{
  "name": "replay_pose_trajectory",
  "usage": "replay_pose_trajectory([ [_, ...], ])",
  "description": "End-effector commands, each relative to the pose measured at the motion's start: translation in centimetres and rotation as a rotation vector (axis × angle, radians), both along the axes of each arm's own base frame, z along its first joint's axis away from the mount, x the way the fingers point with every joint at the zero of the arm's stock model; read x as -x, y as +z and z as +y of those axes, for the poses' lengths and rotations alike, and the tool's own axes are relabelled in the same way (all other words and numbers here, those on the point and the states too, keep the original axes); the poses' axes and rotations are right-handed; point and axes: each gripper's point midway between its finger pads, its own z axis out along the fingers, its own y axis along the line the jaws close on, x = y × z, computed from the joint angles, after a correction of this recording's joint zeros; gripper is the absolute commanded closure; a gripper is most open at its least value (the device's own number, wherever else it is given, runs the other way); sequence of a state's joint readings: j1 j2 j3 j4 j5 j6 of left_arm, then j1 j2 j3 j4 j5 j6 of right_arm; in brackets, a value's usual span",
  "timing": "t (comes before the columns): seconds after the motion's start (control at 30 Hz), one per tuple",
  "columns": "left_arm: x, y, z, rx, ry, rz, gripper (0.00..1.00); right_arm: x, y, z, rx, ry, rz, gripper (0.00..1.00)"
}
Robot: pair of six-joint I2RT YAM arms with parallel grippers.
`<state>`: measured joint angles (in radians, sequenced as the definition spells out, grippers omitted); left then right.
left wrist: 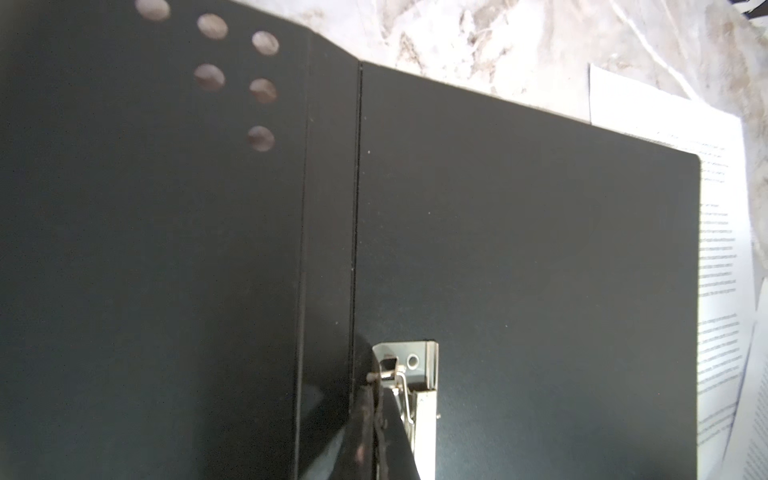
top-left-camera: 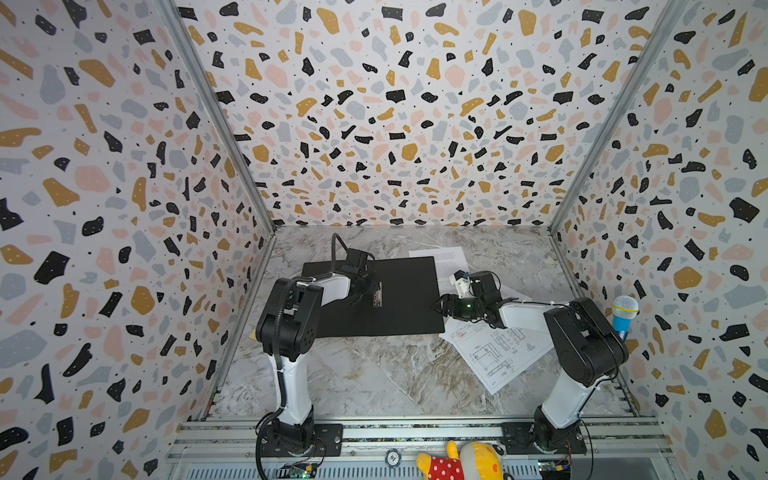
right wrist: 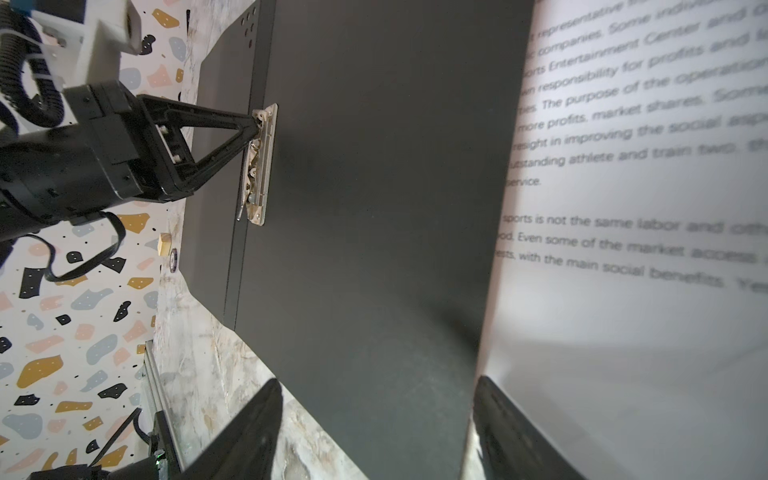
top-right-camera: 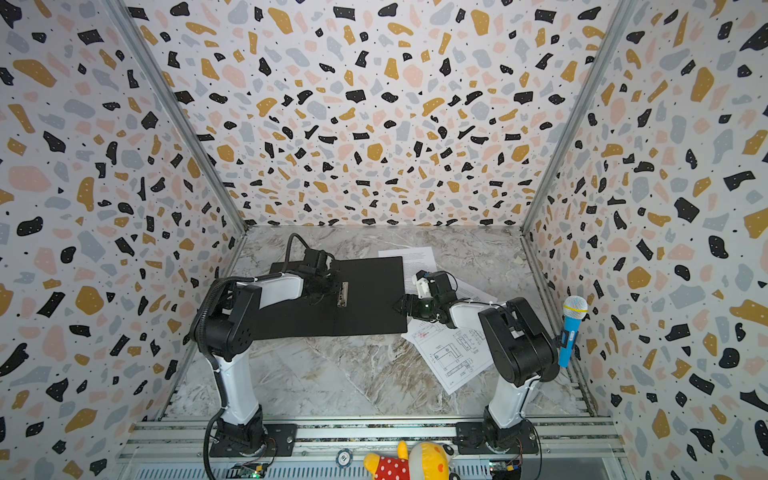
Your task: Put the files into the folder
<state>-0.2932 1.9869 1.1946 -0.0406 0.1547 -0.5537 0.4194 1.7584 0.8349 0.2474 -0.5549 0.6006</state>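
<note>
The folder lies open on the marble table, black inside up, with a metal clip by its spine. My left gripper is shut, its tips at one end of the clip; whether they pinch the clip's wire lever is unclear. My right gripper is open and empty, low over the folder's right edge. Files lie to the right: a text sheet tucked partly under the folder, and a drawing sheet in front.
A blue toy microphone hangs on the right wall. A plush toy and a round chip sit on the front rail. A small wooden block lies by the folder's left edge. Patterned walls close in on three sides.
</note>
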Motion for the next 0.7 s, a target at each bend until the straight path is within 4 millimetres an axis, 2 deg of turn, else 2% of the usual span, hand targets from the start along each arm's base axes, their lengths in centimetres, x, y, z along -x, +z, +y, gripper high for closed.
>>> replay_pose_trajectory([
  [0.0,-0.3,0.2,-1.0,0.068,0.025,-0.019,0.99,-0.6,1.7,0.4,-0.027,0.004,-0.034,0.27],
  [0.2,-0.3,0.4,-1.4,0.117,0.054,-0.024,0.99,-0.4,2.7,1.6,-0.069,0.005,-0.024,0.27],
  [0.47,0.1,-0.2,-1.3,0.103,0.041,-0.015,0.99,0.2,3.5,8.1,-0.125,0.088,0.012,0.31],
  [0.53,0.1,-0.3,-1.3,0.096,0.030,-0.014,0.99,0.0,3.3,9.4,-0.139,0.093,0.027,0.35],
  [0.67,0.0,-0.3,-1.4,0.074,0.003,-0.016,0.99,-0.6,2.7,12.0,-0.147,0.122,0.051,0.50],
])
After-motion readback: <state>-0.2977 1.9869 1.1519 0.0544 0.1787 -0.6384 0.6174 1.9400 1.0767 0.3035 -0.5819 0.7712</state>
